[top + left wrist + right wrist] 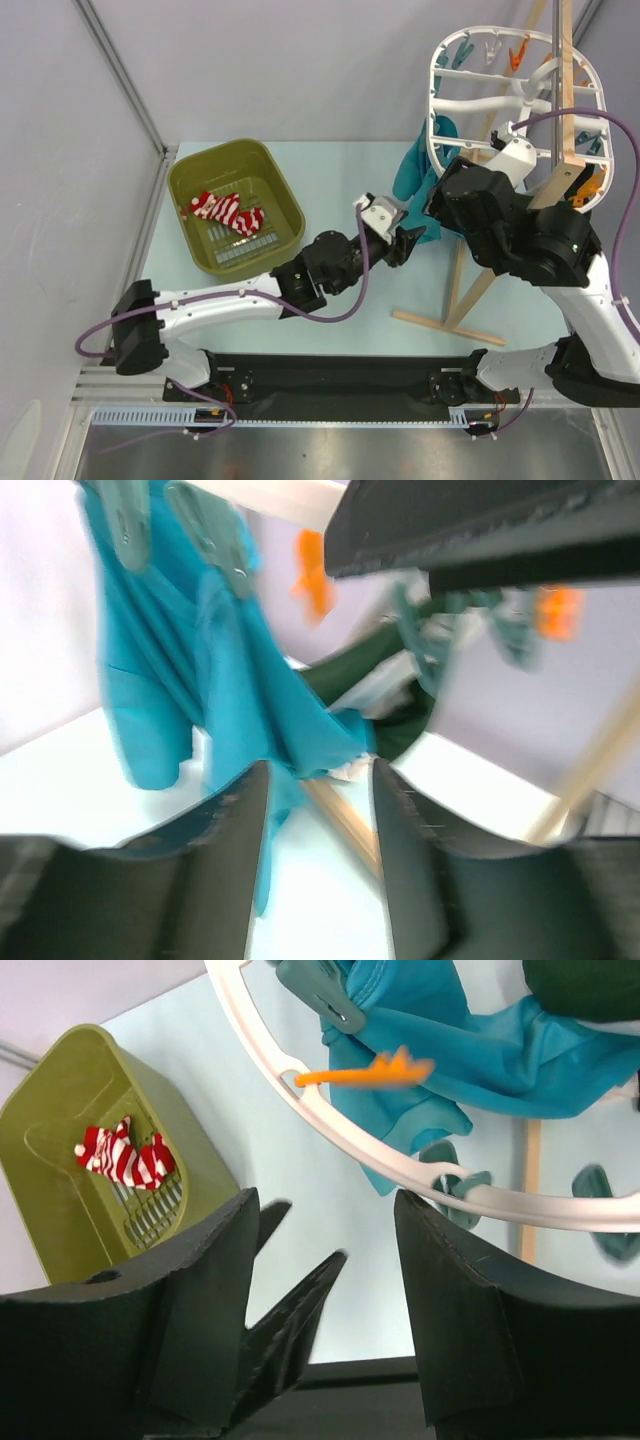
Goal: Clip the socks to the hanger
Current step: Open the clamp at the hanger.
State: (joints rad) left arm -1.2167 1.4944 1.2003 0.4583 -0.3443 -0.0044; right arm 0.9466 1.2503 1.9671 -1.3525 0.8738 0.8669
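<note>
Two red and white striped socks (228, 212) lie in the olive-green basket (283, 190) at the left; they also show in the right wrist view (125, 1153). The white oval hanger (437, 95) hangs at the upper right with teal and orange clips. Its rim (330, 1130) crosses the right wrist view. My left gripper (407, 241) is open and empty, below a hanging teal cloth (200, 660). My right gripper (438, 208) is open and empty, just under the hanger's rim. The left gripper's fingers (290, 1300) show between its jaws.
A teal cloth (415, 165) is clipped to the hanger's left side. A wooden stand (470, 290) holds the hanger, and its foot bar (345, 820) lies on the table. A dark green cloth (370, 670) hangs behind. An orange clip (385, 1070) sticks out from the rim.
</note>
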